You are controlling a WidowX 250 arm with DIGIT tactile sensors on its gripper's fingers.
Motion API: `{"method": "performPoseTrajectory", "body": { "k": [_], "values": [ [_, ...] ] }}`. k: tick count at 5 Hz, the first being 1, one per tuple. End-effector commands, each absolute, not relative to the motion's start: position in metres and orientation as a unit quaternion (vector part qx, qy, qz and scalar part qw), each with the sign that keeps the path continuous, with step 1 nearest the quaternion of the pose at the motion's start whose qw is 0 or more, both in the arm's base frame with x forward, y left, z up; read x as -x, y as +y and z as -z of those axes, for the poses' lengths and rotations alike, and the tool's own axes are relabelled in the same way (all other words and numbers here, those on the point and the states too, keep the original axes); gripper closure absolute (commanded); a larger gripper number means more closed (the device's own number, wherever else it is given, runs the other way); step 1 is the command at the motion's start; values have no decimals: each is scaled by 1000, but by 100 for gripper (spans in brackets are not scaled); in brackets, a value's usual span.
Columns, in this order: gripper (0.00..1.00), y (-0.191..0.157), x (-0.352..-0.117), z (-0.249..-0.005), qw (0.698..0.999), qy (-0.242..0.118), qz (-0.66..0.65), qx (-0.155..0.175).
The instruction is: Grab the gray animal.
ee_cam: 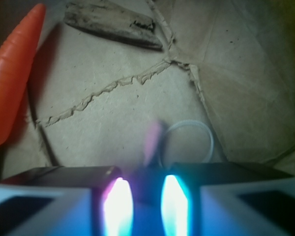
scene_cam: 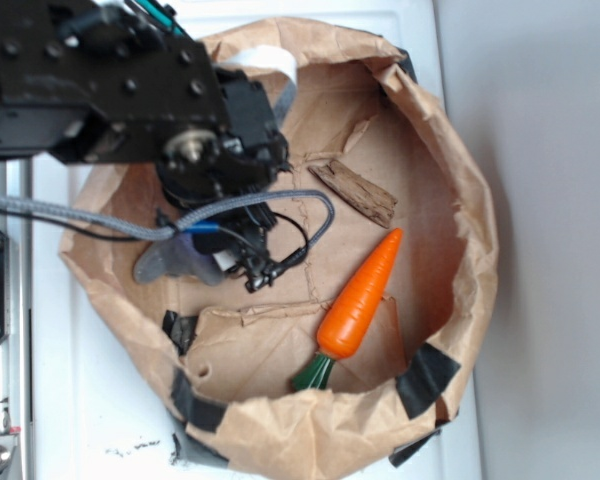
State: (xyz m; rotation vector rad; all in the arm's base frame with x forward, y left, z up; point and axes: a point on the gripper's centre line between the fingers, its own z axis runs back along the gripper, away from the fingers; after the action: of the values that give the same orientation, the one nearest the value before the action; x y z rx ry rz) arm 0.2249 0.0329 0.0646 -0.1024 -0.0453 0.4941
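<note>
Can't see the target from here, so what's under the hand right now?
Under the hand, a fuzzy gray plush animal pokes out on the brown paper bag's floor. Most of it is covered; grip unconfirmed.

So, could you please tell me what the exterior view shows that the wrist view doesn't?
Only the exterior view shows the whole paper bag with its rolled rim and black tape, the carrot's green stem, the arm with its cable, and part of the gray animal under the end effector. Only the wrist view shows a white string loop and a blurred pink ear tip beyond the glowing fingertips. Both show the orange carrot and the wood chip.
</note>
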Motion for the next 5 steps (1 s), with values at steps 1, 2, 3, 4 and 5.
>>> {"method": "performPoseTrajectory", "body": {
  "k": [1, 2, 3, 4, 5],
  "values": [
    [0, 47, -219, -66, 971, -41, -235, 38],
    [0, 45, -215, -58, 974, -37, -223, 31],
    [0, 40, -216, -42, 977, -8, -211, 8],
    [0, 35, -212, -25, 979, 28, -200, -31],
    [0, 28, -210, -20, 979, 46, -199, -26]
  ]
}}
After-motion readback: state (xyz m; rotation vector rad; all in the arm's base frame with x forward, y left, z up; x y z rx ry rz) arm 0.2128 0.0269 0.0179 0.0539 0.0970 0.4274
